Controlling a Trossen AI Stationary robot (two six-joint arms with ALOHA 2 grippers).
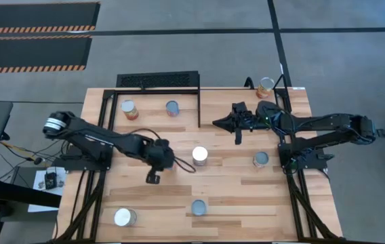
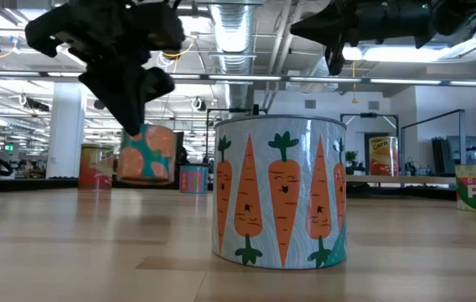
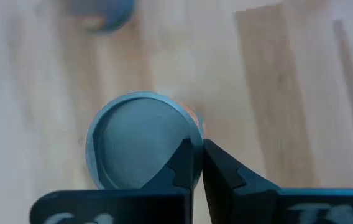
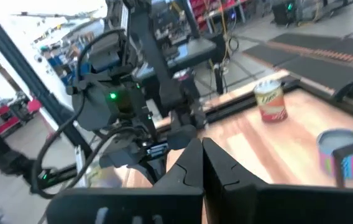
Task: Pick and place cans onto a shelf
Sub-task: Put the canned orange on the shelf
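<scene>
My left gripper (image 1: 164, 167) is mid-table, shut on a can (image 1: 200, 155) with a pale round top and an orange and teal label (image 2: 147, 155). In the low view the can's base is a little above the tabletop. My right gripper (image 1: 217, 123) is shut and empty, held high over the far middle of the table and pointing toward the shelf (image 1: 155, 118), the framed wooden ledge at far left. Two cans (image 1: 129, 108) (image 1: 172, 107) stand on their bases there. My left gripper pinches the can's top rim (image 3: 189, 134) between its two fingers, at the side of the rim nearest the arm. The fingers (image 3: 183, 165) come from above, pointing down. The can hangs below them, roughly upright, and looks lifted just clear of the table.
A carrot-label can (image 1: 199, 207) stands near the front middle, another can (image 1: 125, 217) at front left, one (image 1: 261, 159) at right by the right arm's base, and one (image 1: 266, 86) at the far right edge. A black grate (image 1: 157, 80) lies behind the shelf.
</scene>
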